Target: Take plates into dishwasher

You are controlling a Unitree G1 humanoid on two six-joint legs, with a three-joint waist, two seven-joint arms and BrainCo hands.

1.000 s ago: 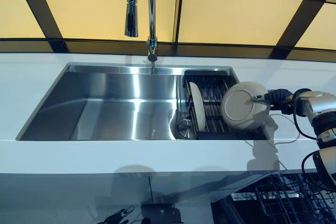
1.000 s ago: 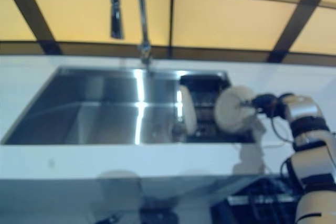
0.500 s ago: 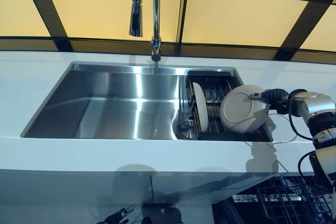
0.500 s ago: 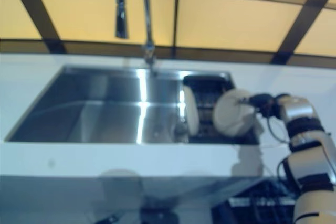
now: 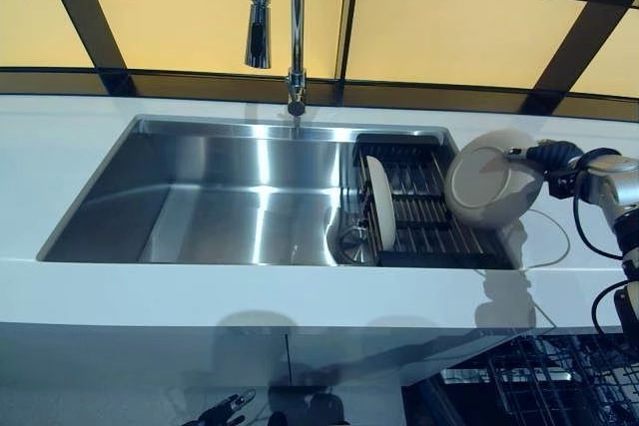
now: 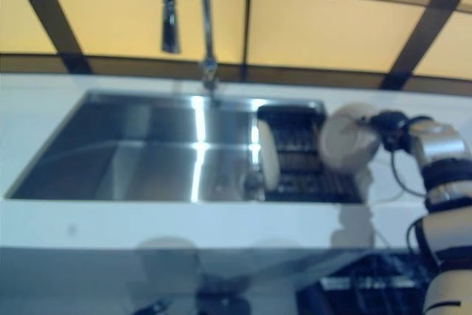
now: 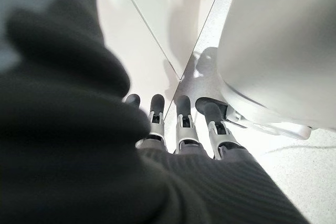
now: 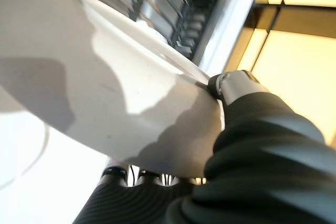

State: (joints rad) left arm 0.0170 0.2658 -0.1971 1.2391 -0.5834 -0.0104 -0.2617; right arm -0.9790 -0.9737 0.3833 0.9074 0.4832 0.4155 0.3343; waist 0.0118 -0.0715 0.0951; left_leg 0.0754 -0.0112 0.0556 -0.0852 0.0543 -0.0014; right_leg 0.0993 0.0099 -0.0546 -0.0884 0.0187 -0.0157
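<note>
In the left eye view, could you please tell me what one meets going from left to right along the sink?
Sink basin → faucet → plate standing in the rack → dish rack → plate held by the right hand → right hand.

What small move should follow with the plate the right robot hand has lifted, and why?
Probably carry the plate toward the dishwasher rack at lower right: the right robot hand pinches its rim, clear above the sink's drying rack, where another plate stands.
</note>
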